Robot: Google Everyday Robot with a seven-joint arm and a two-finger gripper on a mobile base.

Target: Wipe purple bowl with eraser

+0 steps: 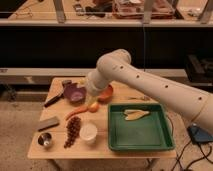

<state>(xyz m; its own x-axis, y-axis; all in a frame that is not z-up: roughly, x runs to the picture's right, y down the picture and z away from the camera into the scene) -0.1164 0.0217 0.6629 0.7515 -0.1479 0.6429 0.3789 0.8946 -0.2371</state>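
Note:
The purple bowl [75, 93] sits at the back left of the wooden table [55, 150]. The eraser [48, 123], a flat dark-grey block, lies at the table's left edge, well in front of the bowl. My gripper [91, 96] hangs at the end of the white arm [140, 82], just right of the purple bowl and above the table. It is between the purple bowl and the orange-red bowl [106, 94], far from the eraser.
A black-handled tool [53, 99] lies left of the purple bowl. An orange fruit [93, 106], a carrot [74, 113], grapes [73, 131], a white cup [88, 132] and a steel cup [45, 140] are in front. A green tray [142, 142] holds a yellowish piece [135, 114].

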